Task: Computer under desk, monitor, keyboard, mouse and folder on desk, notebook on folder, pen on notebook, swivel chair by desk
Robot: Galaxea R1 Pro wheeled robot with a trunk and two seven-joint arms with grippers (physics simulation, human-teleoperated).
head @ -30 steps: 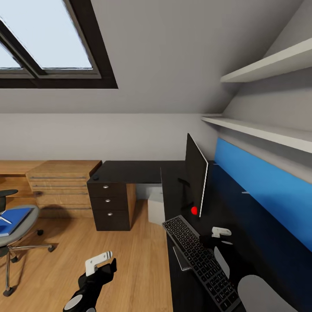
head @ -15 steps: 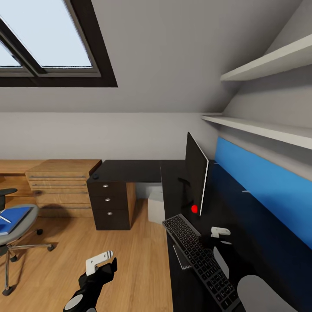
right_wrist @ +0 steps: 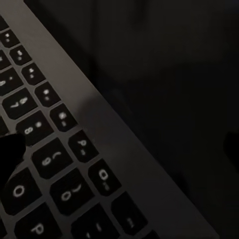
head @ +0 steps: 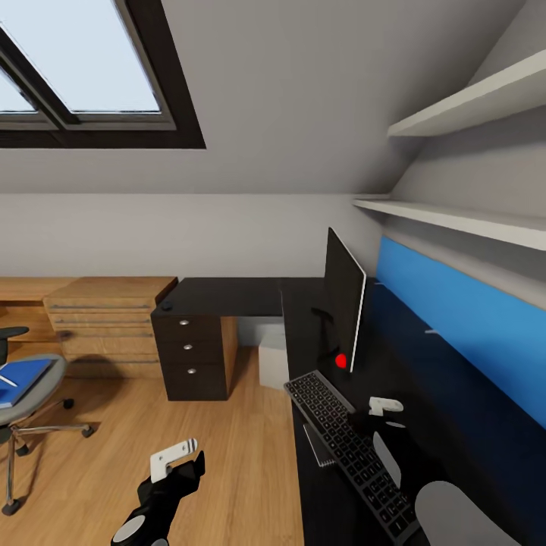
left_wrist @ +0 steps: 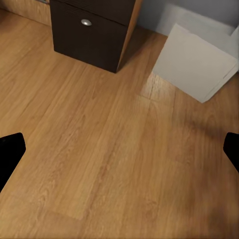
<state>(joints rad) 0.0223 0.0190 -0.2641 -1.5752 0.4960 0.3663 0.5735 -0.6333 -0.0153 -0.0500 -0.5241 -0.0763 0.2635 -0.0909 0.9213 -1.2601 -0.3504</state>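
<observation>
The black desk (head: 227,297) runs along the blue back panel. On it stands the monitor (head: 345,299), edge-on, with the keyboard (head: 349,444) in front of it. A thin dark-grey notebook (head: 317,447) pokes out from under the keyboard at the desk's edge. A small black mouse (head: 167,309) sits on the far desk corner above the drawers. The light-grey computer (head: 273,364) stands under the desk and shows too as the computer (left_wrist: 196,62). At far left the swivel chair (head: 26,413) carries the blue folder (head: 23,374) and the pen (head: 7,381). My left gripper (head: 178,459) (left_wrist: 119,149) hangs open over the floor. My right gripper (head: 383,409) (right_wrist: 119,149) is open over the keyboard's (right_wrist: 45,149) edge.
A light-wood drawer chest (head: 106,322) stands left of the black drawers (head: 189,353) (left_wrist: 92,27). White shelves (head: 455,220) hang above the blue back panel (head: 455,318). A skylight (head: 76,68) is at upper left. Wood floor (head: 152,425) lies between chair and desk.
The whole picture has slid slightly up, so the camera moved. Both arms hold the same pose and nothing was picked up or let go.
</observation>
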